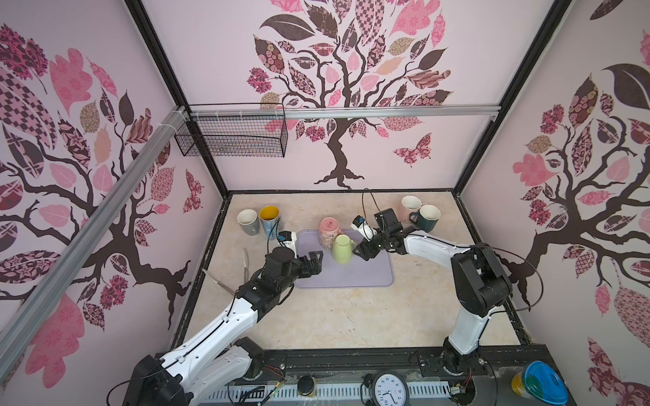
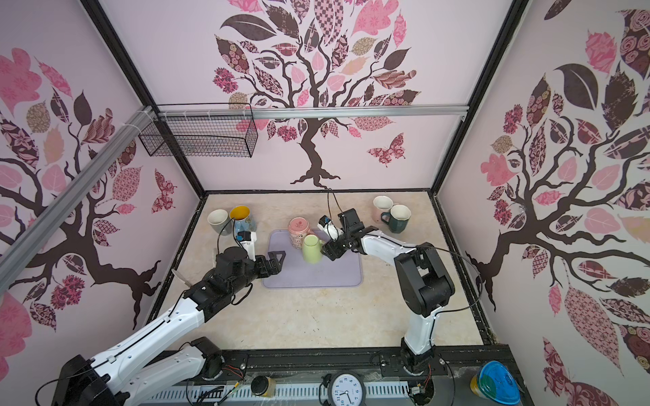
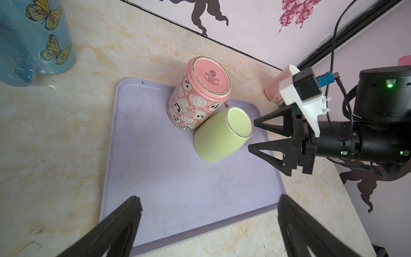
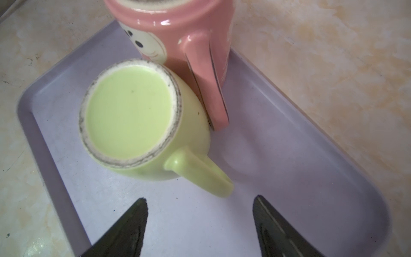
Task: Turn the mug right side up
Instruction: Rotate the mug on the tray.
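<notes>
A light green mug (image 1: 343,249) (image 2: 312,249) stands base up on the lavender tray (image 1: 351,277). Its side touches a pink ghost-patterned mug (image 1: 329,230) (image 3: 198,95), which is also base up. In the right wrist view the green mug (image 4: 129,111) points its handle toward my right gripper (image 4: 200,198). That gripper (image 1: 362,251) (image 3: 251,134) is open, just short of the handle, with nothing between its fingers. My left gripper (image 1: 314,258) (image 3: 209,197) hangs wide open and empty over the tray's left edge, apart from both mugs.
Upright mugs stand at the back: a grey one (image 1: 248,221) and a blue butterfly one (image 1: 269,219) on the left, a pale pink one (image 1: 410,207) and a dark green one (image 1: 427,218) on the right. A wire basket (image 1: 232,135) hangs on the rear rail.
</notes>
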